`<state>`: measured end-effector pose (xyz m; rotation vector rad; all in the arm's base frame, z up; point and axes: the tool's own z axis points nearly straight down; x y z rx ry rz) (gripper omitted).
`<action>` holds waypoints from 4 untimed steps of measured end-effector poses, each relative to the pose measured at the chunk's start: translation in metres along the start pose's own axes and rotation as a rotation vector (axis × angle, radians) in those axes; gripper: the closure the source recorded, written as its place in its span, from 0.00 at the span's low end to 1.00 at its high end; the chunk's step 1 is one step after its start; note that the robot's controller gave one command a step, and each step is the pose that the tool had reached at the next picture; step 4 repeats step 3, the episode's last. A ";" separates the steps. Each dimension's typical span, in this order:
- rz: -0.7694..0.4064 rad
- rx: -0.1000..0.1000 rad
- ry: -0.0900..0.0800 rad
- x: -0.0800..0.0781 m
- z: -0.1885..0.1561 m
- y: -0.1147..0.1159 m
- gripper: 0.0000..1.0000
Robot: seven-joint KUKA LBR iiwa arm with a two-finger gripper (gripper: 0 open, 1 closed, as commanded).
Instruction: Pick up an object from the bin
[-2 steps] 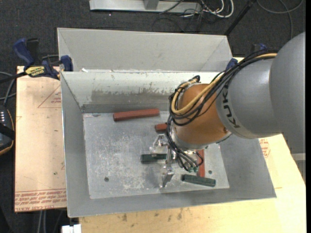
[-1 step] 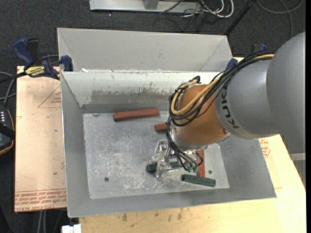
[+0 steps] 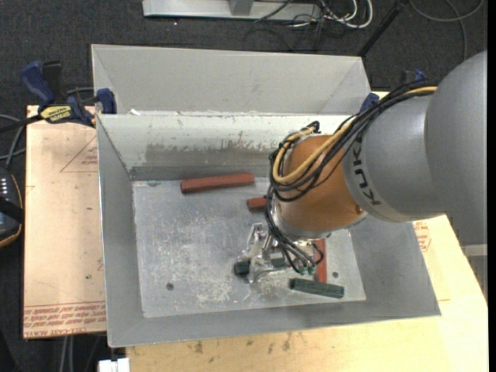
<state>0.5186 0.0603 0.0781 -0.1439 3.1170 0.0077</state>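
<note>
While my pincer [image 3: 260,263] hangs low over the floor of the bin [image 3: 194,231], released or clenched I cannot tell, the dark green bar [image 3: 318,287] lying just beside it at four o'clock looks light, stiff and flat, best taken across its narrow middle.

Surroundings of my work area. A dark, speckled carpet floor [image 3: 85,14] stretches across the top of the view. A flat grey metal stand base [image 3: 225,6] rests on it, with a tangle of black and white cables [image 3: 341,2] just beside its right end. Lighting is diffuse.
</note>
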 end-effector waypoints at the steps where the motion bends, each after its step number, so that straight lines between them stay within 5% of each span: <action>1: -0.016 0.003 0.019 0.003 -0.111 -0.008 1.00; 2: -0.016 0.003 0.019 0.003 -0.111 -0.008 1.00; 3: 0.378 0.006 0.012 -0.016 -0.243 -0.002 1.00; 4: 0.378 0.006 0.012 -0.016 -0.243 -0.002 1.00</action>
